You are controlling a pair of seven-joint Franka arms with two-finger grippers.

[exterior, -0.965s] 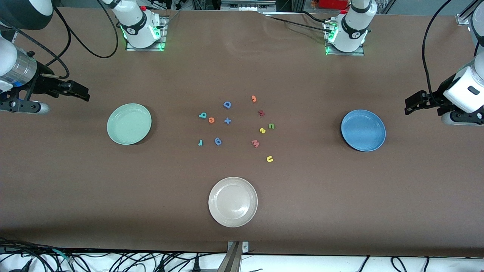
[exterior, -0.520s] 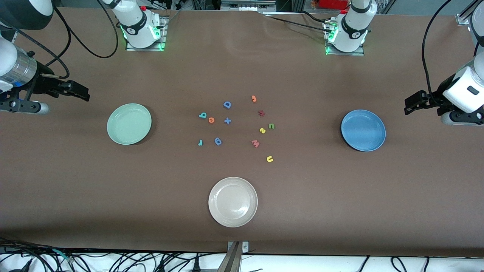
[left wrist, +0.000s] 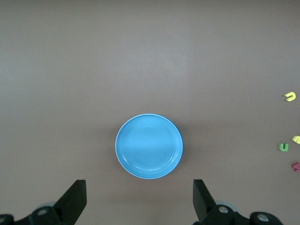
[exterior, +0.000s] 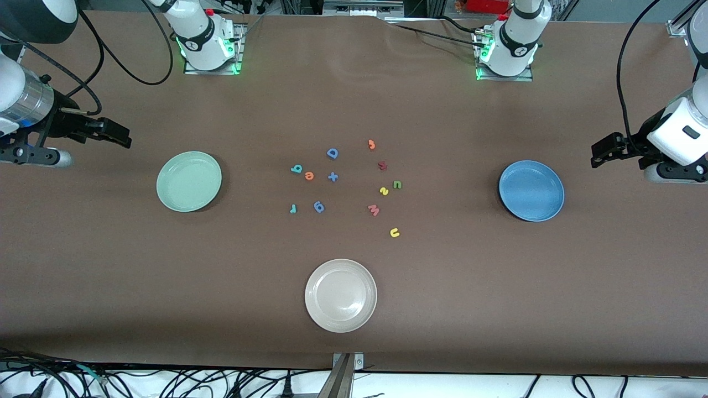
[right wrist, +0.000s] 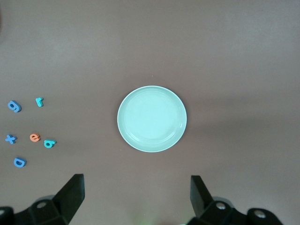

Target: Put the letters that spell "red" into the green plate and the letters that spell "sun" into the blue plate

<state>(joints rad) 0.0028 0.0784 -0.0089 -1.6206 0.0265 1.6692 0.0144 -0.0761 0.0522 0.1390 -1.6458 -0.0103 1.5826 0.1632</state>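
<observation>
Above the table ends both grippers — left gripper [exterior: 600, 152], right gripper [exterior: 119, 136] — wait (jaws wide).

A brown cloth-covered table [exterior: 110, 265] carries a pale mint-green round plate [exterior: 189, 181] toward the right arm's end, a medium-blue round plate [exterior: 531, 190] toward the left arm's end, a cream-white round plate [exterior: 341, 296] nearest the front camera, and small coloured foam letters [exterior: 332, 177] scattered between them

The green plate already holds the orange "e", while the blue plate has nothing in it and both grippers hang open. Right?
Not quite. In the front view the green plate holds nothing; the orange "e" lies on the table among the other letters. The blue plate does hold nothing, and the left gripper and right gripper are open.
</observation>
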